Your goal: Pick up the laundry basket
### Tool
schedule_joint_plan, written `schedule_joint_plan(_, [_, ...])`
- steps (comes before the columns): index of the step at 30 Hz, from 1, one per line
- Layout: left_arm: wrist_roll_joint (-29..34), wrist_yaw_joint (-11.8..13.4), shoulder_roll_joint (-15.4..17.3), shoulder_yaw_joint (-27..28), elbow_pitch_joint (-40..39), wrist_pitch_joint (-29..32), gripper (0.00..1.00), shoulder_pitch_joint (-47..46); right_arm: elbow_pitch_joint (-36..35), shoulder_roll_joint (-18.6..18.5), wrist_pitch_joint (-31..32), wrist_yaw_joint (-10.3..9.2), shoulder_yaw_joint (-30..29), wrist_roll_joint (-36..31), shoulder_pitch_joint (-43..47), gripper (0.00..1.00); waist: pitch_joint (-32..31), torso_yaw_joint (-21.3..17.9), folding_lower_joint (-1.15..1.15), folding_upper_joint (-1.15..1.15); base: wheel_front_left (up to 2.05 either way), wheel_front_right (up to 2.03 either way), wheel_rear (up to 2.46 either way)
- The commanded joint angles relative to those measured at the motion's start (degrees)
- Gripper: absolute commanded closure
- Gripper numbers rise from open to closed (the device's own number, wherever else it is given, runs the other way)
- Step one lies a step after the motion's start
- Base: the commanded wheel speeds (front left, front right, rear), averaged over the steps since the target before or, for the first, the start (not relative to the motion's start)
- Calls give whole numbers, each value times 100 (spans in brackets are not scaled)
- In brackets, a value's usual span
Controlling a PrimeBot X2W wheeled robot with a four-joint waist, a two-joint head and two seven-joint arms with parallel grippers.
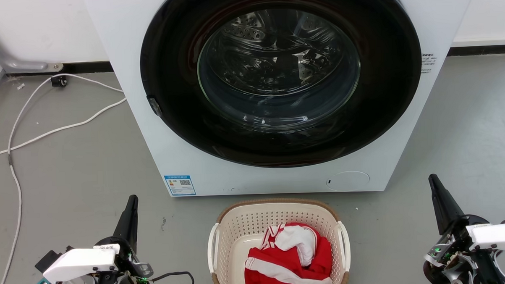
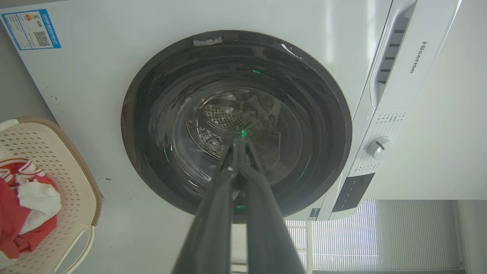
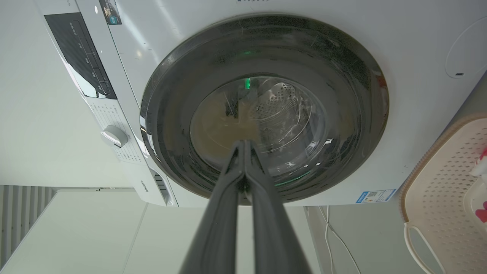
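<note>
The cream perforated laundry basket [image 1: 239,233] with a brown rim and white side handles stands on the grey floor just in front of the washing machine, holding red and white clothing [image 1: 292,258]. It also shows at the left edge of the left wrist view as the laundry basket [image 2: 72,190], and at the right edge of the right wrist view as the laundry basket [image 3: 437,198]. My left gripper [image 1: 132,199] is well left of it, fingers together, holding nothing. My right gripper [image 1: 432,178] stands far right of it, shut and holding nothing. Both point toward the machine's door.
A white front-loading washing machine [image 1: 185,152] with a dark round door [image 1: 279,73] stands close behind the basket. White cables [image 1: 46,132] trail across the grey floor at the left. Bare floor lies on both sides of the basket.
</note>
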Motion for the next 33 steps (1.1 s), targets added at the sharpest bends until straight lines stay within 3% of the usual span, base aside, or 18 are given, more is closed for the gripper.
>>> schedule_joint_plan(1, [26,0,-14,23,9,11,100,-44,6,19,23,16,-11,-45,-83,100,0,0,0,0,0,0,0])
schedule_joint_plan(28, [74,0,-53,80,12,55,100,-51,8,39,45,16,-39,-58,-78,100,0,0,0,0,0,0,0])
schedule_joint_plan(29, [50,0,-50,61,8,53,0,-3,5,21,24,0,-32,-39,-12,0,0,0,0,0,0,0,0])
schedule_joint_plan(33, [51,0,-89,9,138,32,0,99,117,34,-10,0,-22,-43,109,0,2,-1,0,0,0,0,0])
